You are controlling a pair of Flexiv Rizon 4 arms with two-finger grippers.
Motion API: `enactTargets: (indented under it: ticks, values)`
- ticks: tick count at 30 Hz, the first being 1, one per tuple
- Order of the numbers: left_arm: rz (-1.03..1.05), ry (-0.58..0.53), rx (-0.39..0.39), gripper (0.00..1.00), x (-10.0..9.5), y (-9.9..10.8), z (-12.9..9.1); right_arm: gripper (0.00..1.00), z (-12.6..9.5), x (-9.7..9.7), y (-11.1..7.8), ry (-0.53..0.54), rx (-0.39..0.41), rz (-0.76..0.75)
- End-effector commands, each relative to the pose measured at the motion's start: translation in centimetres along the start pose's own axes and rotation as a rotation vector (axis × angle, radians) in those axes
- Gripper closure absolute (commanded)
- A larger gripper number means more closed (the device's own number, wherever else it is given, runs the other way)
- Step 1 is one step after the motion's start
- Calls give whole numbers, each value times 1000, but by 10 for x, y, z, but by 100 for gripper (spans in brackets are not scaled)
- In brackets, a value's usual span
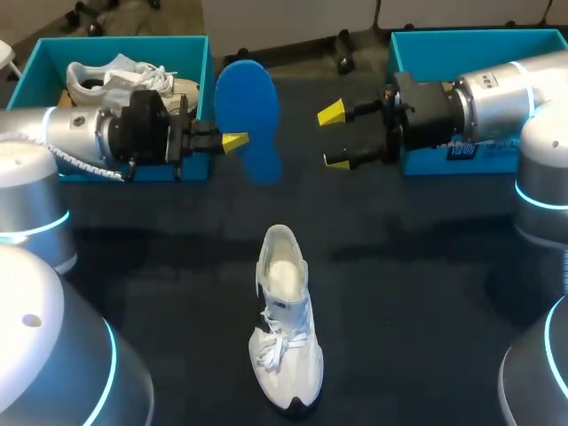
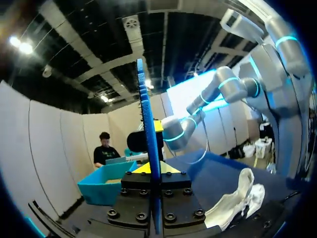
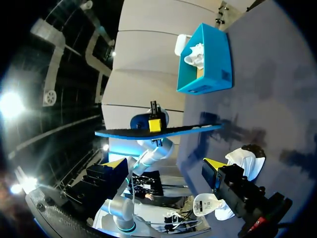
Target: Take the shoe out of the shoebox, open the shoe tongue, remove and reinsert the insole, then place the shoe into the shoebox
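Above the far middle of the table [image 1: 426, 266], your left gripper [image 1: 234, 142] is clamped on the blue insole [image 1: 248, 106], held edge-up; your right gripper [image 1: 335, 137] faces it, spread wide and empty. Below, the white shoe [image 1: 286, 337] sits on the table, outside both shoeboxes [image 1: 115, 41]. Reinsertion looks next: steer the insole's toe end into the shoe's opening.

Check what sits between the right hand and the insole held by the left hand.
Nothing. The head view shows an open gap between the right hand and the blue insole, with only bare table below. The right wrist view agrees.
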State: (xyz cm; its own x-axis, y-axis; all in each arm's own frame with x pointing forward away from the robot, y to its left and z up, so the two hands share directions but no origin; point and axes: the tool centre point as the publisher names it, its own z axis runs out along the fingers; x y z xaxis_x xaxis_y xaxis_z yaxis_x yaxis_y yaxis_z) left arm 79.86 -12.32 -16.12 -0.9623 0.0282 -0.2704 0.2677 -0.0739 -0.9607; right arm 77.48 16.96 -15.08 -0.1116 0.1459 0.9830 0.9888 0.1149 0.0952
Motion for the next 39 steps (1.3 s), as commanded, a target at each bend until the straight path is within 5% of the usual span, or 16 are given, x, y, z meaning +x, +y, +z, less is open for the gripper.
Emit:
enactTargets:
  ticks: [1,14,39]
  values:
    - [458,86,-112,100,-9,3,1,0,2,0,1,-2,0,0]
    - [642,97,-161,100,-18,18,-3,0,2,0,1,-2,0,0]
    - [649,60,-177,100,-15,20,-13,0,2,0,1,-2,0,0]
